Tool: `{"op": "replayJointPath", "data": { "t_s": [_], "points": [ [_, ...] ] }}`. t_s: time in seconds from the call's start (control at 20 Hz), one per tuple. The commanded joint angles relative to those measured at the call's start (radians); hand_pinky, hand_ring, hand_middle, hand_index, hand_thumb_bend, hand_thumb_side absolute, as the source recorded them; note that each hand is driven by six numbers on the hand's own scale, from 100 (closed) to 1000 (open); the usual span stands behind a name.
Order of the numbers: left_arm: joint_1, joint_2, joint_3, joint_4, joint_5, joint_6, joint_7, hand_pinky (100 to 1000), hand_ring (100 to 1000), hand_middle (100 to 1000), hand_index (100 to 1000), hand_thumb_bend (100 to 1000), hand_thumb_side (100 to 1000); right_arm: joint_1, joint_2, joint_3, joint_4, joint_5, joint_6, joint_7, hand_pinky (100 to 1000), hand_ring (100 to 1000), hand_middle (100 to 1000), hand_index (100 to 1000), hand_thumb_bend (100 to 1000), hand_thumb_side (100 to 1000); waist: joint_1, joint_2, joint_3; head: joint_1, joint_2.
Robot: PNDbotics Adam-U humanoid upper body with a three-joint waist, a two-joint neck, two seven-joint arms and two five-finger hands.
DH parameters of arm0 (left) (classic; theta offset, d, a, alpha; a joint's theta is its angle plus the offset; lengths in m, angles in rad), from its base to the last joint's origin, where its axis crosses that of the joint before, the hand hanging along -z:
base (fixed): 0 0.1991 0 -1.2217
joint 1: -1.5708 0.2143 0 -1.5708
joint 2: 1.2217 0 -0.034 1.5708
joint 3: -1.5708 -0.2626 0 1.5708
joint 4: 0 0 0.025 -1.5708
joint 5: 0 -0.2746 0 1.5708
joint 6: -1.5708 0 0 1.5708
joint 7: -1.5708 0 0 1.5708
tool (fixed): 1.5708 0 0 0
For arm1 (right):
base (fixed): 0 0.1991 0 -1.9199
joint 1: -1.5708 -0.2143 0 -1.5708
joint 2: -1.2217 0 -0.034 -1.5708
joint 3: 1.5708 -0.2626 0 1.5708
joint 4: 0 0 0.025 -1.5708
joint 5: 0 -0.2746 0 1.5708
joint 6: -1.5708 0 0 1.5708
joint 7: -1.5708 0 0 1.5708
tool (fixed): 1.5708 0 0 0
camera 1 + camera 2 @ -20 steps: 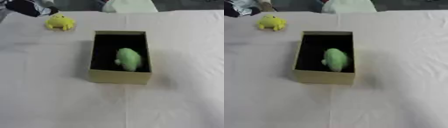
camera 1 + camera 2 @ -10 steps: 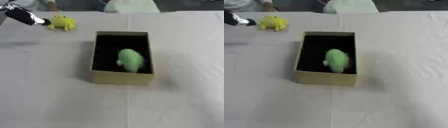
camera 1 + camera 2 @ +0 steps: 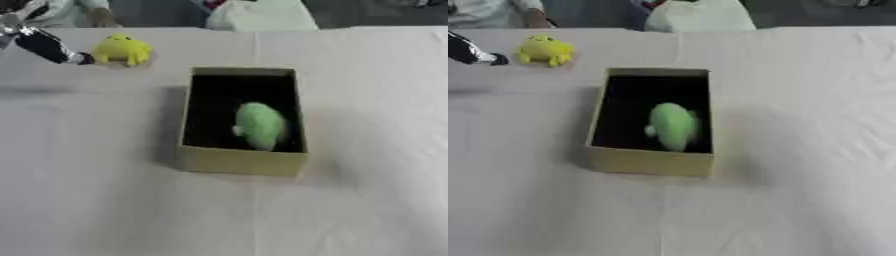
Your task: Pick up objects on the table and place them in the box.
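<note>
Sitting far left on the white tablecloth (image 3: 105, 200): yellow plush toy (image 3: 122, 50), a small lumpy thing, well apart from the box and outside it. Reaching in from the upper left edge, left hand (image 3: 44, 44), black with silver, one straight finger pointing at the toy, tip just beside its left side; touching or not, cannot tell. Nothing curled round the toy, so not grasped. Rest of that hand cut off by the frame edge.

Standing mid-table, open cardboard box (image 3: 241, 161), tan walls, dark inside, roughly square in outline. Lying inside, toward the near right part of the floor, green plush toy (image 3: 259, 125), rounded, pale green, fully within the walls.

Showing beyond the far table edge, a pale rounded shape (image 3: 700, 15) and someone's light sleeve (image 3: 66, 11) at upper left, neither touching the toys. Right hand nowhere to be seen in either view.
</note>
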Motion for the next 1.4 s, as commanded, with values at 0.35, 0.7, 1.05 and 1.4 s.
{"op": "replayJointPath", "data": {
  "t_s": [0.35, 0.7, 1.05, 1.4],
  "points": [
    [-0.101, -0.001, 0.036, 0.141, -0.058, 0.017, -0.032, 900, 917, 907, 944, 600, 177, -0.025, -0.045, 0.006, -0.016, -0.004, -0.004, 0.016, 752, 706, 672, 770, 172, 997, 0.002, -0.009, -0.014, 0.02, -0.005],
    [-0.142, -0.008, 0.05, 0.21, -0.066, 0.002, -0.015, 901, 917, 915, 955, 589, 145, -0.031, -0.05, 0.008, -0.016, -0.004, -0.004, 0.02, 752, 706, 671, 770, 175, 997, 0.007, 0.012, -0.027, 0.038, -0.034],
    [-0.154, -0.012, 0.055, 0.238, -0.052, 0.004, -0.01, 901, 918, 920, 957, 581, 139, -0.035, -0.052, 0.009, -0.016, -0.003, -0.004, 0.021, 753, 706, 670, 770, 178, 996, 0.01, 0.019, -0.033, 0.049, -0.044],
    [-0.171, -0.012, 0.061, 0.252, -0.048, 0.003, -0.012, 901, 918, 920, 957, 581, 139, -0.043, -0.056, 0.012, -0.016, -0.003, -0.006, 0.025, 753, 706, 670, 770, 178, 996, 0.016, 0.035, -0.046, 0.069, -0.067]
  ]
}}
